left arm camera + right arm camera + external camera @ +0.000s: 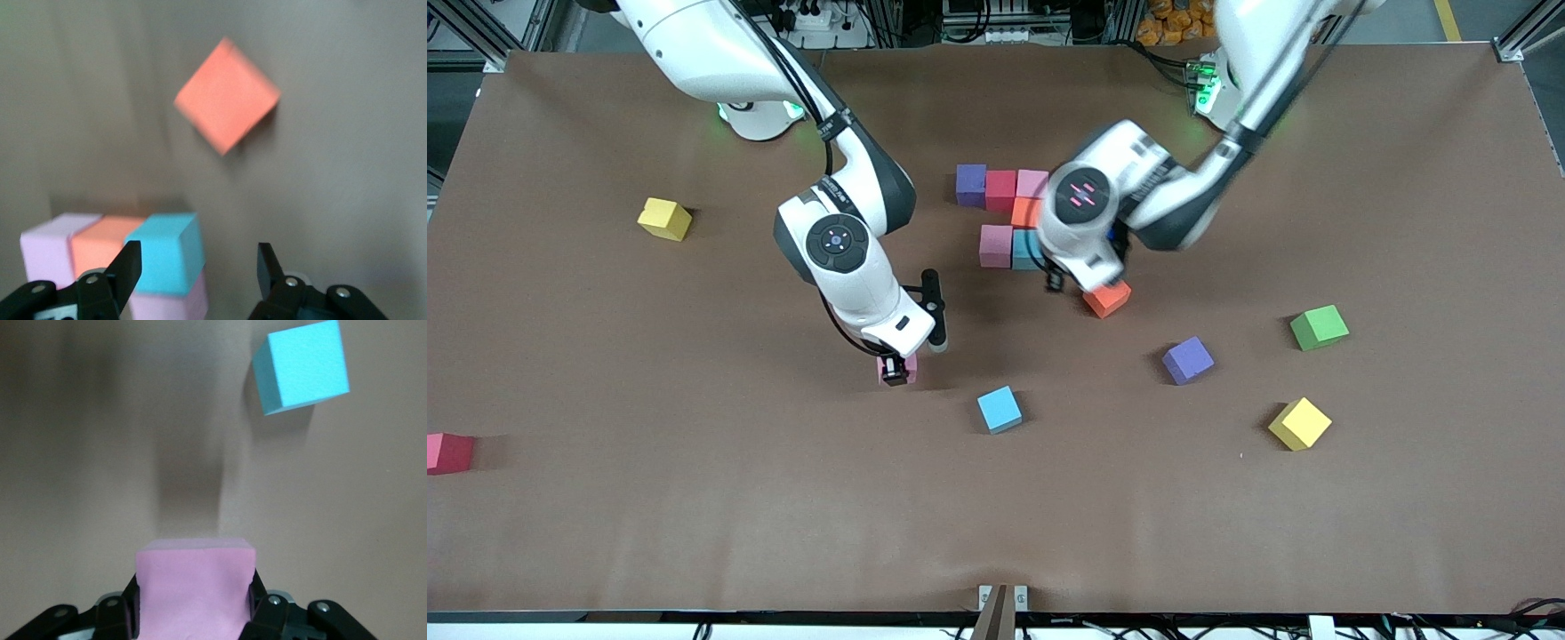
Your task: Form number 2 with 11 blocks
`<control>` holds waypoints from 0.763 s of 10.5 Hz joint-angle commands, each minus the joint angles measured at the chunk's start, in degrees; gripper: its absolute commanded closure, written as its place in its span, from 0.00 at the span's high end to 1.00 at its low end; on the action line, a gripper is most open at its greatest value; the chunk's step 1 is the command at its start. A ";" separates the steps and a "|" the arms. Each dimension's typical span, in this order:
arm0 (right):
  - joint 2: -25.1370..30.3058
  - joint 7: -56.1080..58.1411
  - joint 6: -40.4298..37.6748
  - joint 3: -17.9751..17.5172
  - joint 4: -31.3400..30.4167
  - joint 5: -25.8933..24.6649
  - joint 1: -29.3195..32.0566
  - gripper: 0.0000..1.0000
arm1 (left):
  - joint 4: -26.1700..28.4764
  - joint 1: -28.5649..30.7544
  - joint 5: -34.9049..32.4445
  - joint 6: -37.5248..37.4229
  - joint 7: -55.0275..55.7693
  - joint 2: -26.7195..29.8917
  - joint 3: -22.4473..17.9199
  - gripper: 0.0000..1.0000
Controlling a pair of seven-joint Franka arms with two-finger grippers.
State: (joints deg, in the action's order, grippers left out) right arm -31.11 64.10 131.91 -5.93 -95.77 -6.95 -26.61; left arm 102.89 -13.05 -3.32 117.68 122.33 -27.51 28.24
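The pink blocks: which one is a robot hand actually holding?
The pink block clamped in the right gripper, over bare table near the loose light blue block. The other pink blocks sit untouched in the cluster.

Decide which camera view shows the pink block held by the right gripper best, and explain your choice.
The right wrist view: the pink block fills the foreground, clamped between the right gripper fingers. The front view shows only a sliver of it under the arm. The left wrist view does not show it, only other pink blocks in the partly built figure.
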 commanded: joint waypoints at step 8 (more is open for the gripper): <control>15.37 -8.73 13.44 -0.49 -28.12 14.65 -8.54 0.00 | -0.76 14.18 -6.43 -3.25 -26.93 0.09 -0.03 0.78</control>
State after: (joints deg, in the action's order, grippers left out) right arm -20.67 55.83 141.97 -6.58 -116.60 3.20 -34.31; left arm 102.30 0.05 -8.58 115.47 99.91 -27.51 28.03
